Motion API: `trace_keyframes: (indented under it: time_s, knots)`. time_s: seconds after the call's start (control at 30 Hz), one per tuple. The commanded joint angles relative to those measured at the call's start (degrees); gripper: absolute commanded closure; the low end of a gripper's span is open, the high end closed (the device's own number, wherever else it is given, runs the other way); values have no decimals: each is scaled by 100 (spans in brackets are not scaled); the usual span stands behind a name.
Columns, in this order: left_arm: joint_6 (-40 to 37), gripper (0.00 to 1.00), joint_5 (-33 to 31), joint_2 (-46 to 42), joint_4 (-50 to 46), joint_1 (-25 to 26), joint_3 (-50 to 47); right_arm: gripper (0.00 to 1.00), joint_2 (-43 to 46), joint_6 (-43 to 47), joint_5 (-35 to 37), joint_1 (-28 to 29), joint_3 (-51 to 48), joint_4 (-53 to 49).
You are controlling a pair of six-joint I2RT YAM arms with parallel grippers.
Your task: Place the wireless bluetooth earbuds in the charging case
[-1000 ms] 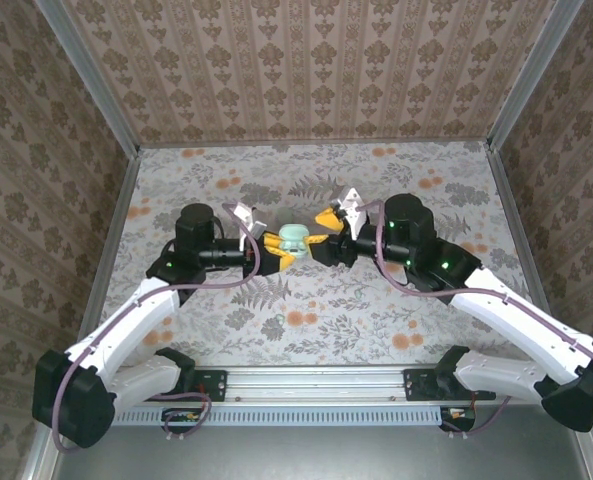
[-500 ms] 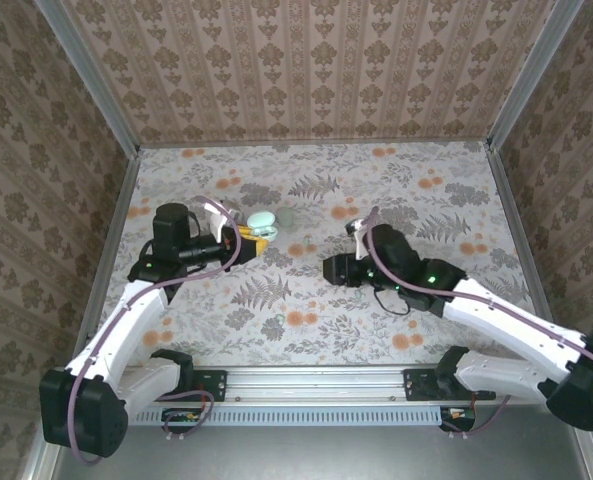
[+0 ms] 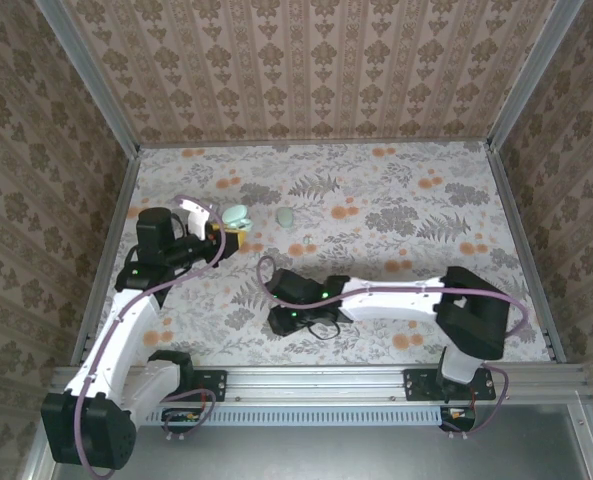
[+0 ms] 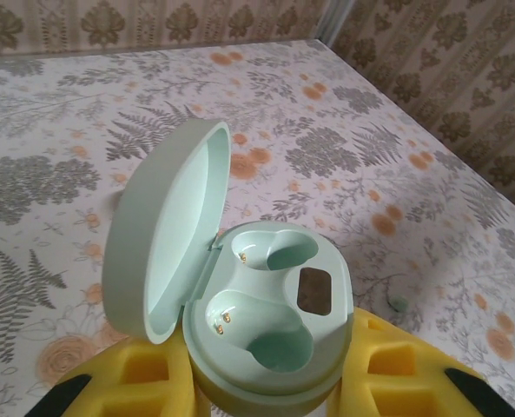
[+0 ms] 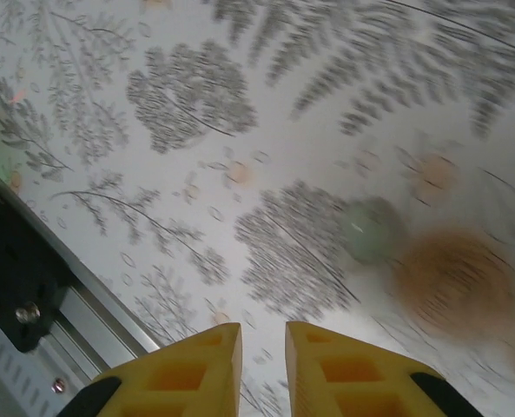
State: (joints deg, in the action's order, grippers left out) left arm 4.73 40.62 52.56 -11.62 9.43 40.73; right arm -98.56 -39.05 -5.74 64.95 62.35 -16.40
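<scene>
- The table (image 3: 396,200) is flat and covered in a pale cloth printed with grey ferns and orange flowers. It is walled in by brown damask paper.
- The left gripper (image 4: 270,387) has blocky yellow fingers (image 4: 144,382) with square hollows. They are clamped on either side of the case, at the left of the table.
- The right gripper (image 5: 257,365) has the same yellow fingers. It is low over the near middle of the table, its jaws drawn to a narrow slit with nothing between them.
- The case (image 4: 270,321) is smooth mint-green plastic, rounded like a pebble. Its two moulded sockets are both empty, with small gold contacts and a dark window between them.
- Its lid (image 4: 157,243) is a shallow oval shell, hinged open and standing to the left.
- One earbud (image 3: 285,216), small and pale green, lies on the cloth near the case and apart from it.
- A blurred pale-green lump (image 5: 370,228), perhaps an earbud, lies ahead of the right gripper.
</scene>
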Motion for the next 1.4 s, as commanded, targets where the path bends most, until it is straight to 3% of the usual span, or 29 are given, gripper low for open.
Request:
trace_keyframes:
  time_s: [0.0,0.43,0.67,1.37]
  knots:
    - [150,100,-102,-108,-238,-146,116,81,-372,392,-399,9,468,-178]
    - [291,100,-62,-18,-121,-347,42,84,-1364,714,-752,45,910,-633]
    - [317,100,-19,5,-68,-365,-63,86,-1126,546,-243,-46,647,-827]
    - [260,100,-42,-135,-236,-416,-139,87,-467,450,160,-659,672,-1312]
